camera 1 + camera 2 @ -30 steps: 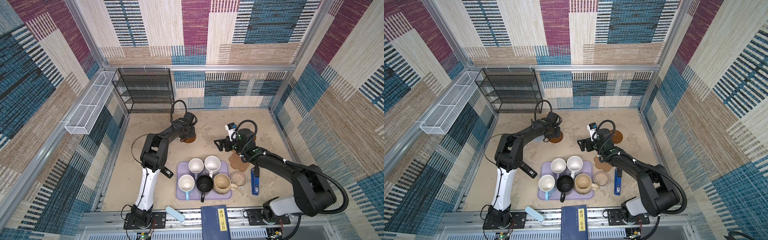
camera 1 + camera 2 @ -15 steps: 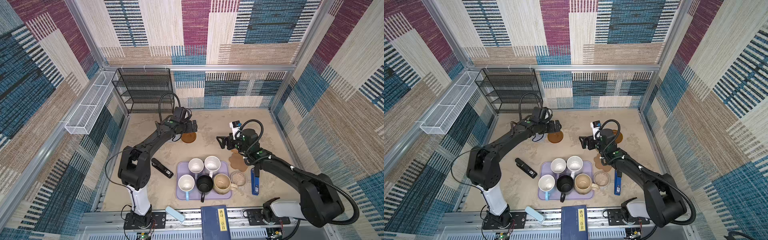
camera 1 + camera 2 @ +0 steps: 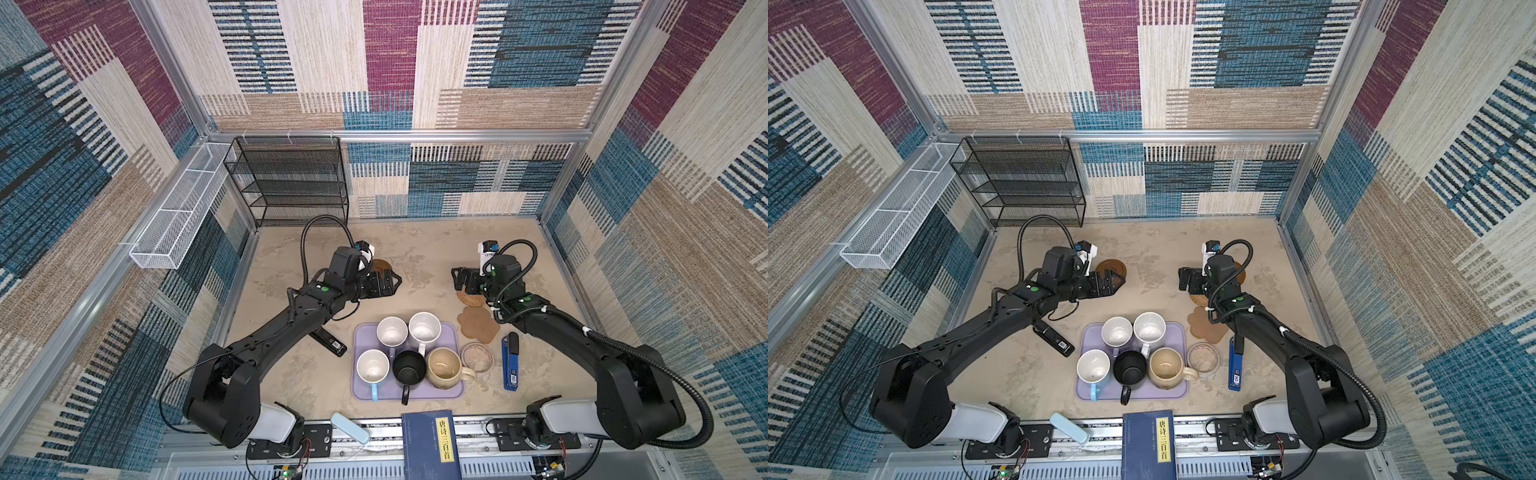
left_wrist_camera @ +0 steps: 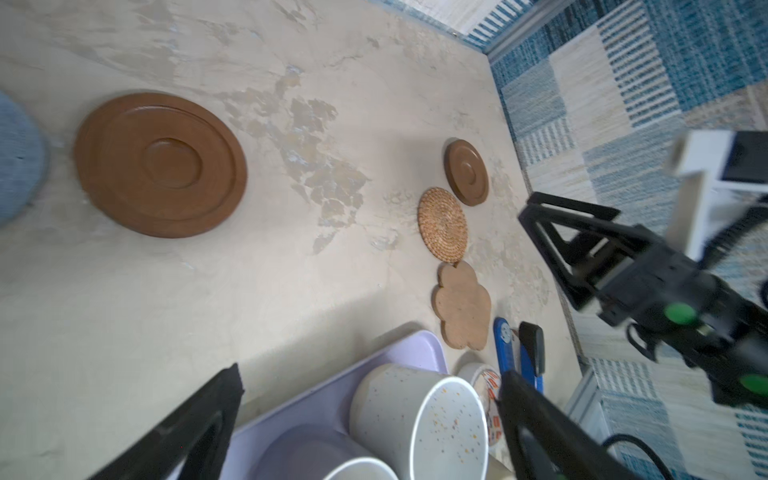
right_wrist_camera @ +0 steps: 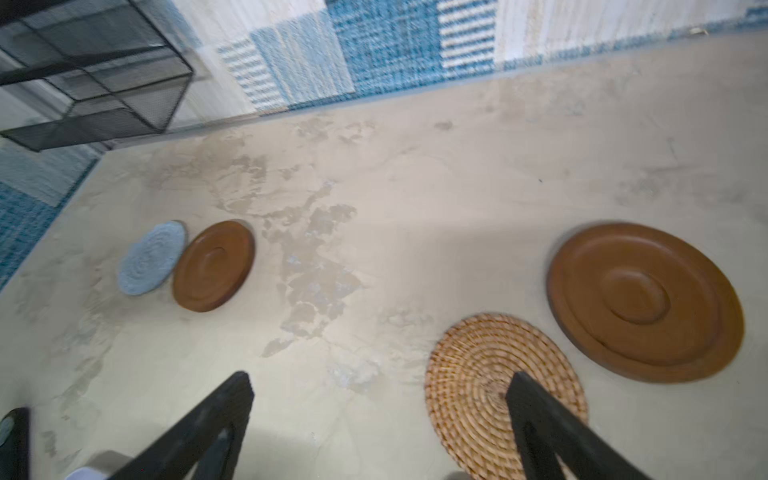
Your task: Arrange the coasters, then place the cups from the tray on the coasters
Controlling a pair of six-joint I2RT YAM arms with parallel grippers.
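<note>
Mid-frame, L gripper [image 3: 392,282] & R gripper [image 3: 457,279] hovered, jaws apart, empty; coasters [image 4: 160,164] lay spaced flat, apparently ready for cups [image 3: 424,330] on tray [image 3: 436,392], lower centre.

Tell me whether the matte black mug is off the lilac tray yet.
No, the matte black mug stands on the lilac tray, between the light blue mug and the cream-beige mug.

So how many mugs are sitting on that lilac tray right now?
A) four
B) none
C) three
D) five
D: five stand on the lilac tray: the lavender mug, speckled white mug, light blue mug, black mug and cream-beige mug.
</note>
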